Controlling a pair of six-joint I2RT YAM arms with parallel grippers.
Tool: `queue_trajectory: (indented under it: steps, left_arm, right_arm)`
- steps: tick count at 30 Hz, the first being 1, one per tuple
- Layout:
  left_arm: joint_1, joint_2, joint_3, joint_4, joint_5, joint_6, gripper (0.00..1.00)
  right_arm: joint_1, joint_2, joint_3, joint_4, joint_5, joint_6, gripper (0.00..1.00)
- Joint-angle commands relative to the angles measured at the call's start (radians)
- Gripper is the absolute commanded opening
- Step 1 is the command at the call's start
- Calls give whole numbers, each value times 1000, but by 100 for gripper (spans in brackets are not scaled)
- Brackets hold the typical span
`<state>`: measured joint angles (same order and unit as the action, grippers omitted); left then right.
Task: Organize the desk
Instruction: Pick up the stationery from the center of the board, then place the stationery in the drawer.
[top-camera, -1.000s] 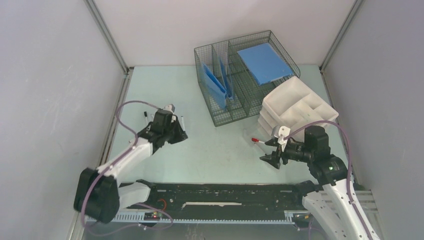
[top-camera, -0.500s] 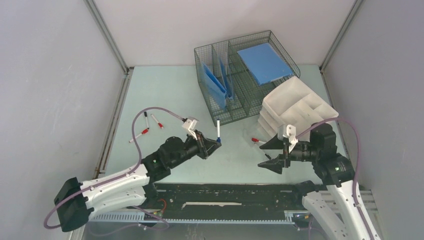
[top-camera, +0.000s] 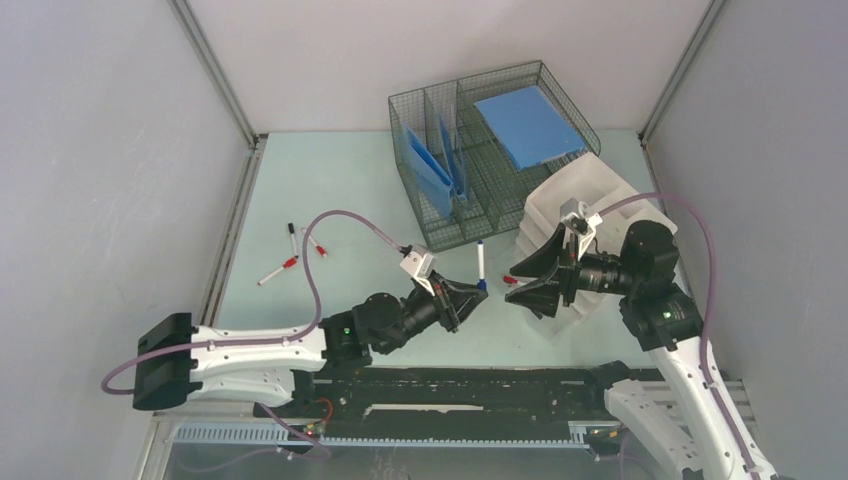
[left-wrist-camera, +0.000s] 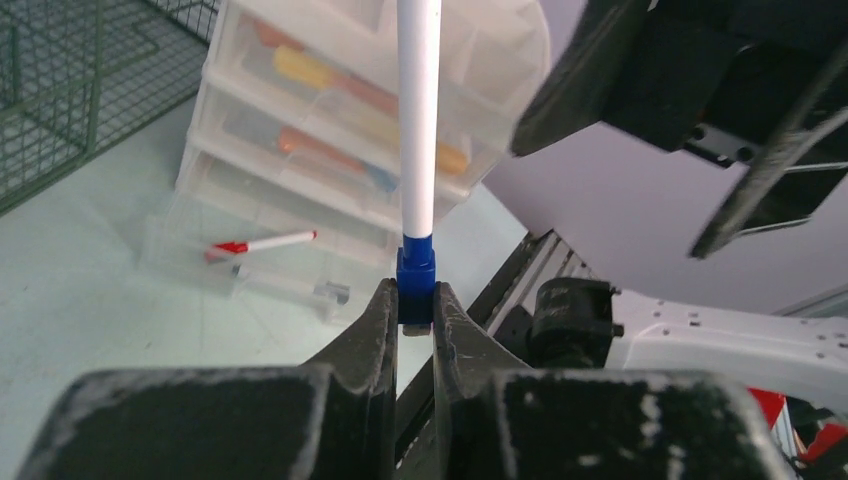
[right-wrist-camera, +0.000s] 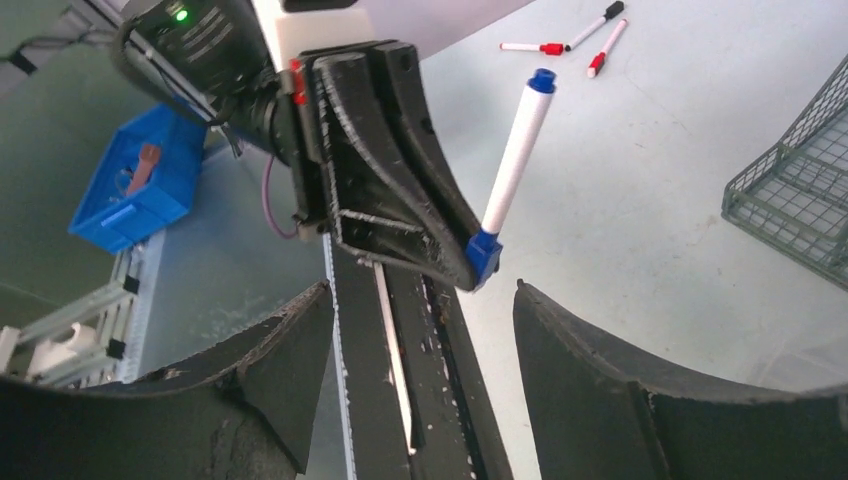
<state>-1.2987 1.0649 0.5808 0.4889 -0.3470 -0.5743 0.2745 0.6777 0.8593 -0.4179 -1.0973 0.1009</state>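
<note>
The pale mint-green desk (top-camera: 340, 180) is seen spread between the grey walls, beyond the bases of both arms. Over its near middle, a white marker (top-camera: 480, 262) is clamped at its blue end by the left gripper (top-camera: 474, 297), the jaws being pressed together on that end and the barrel pointed away from them. The right gripper (top-camera: 522, 282) is held just beside it, turned towards it, with its jaws spread apart and nothing between them. Two red-capped markers (top-camera: 292, 250) and a black-capped one are left lying on the left part of the desk. A wire basket (top-camera: 440, 215) with blue folders is placed at the back, and a white drawer stack (top-camera: 590, 200) is set at the right.
</note>
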Motion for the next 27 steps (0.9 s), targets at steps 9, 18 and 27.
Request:
queue_trajectory:
  steps: [9,18,27]
  left_arm:
    - [-66,177,165,111,-79,43,5]
    - [-93,220,202,117,-85,49,5]
    - [-99,226,204,122,-81,51,12]
  right_arm:
    - [19,-3,-111,258,120,244,70]
    - [18,-9,-122,240,197,216,64]
    - [17,-18,-134,254,136,204,10]
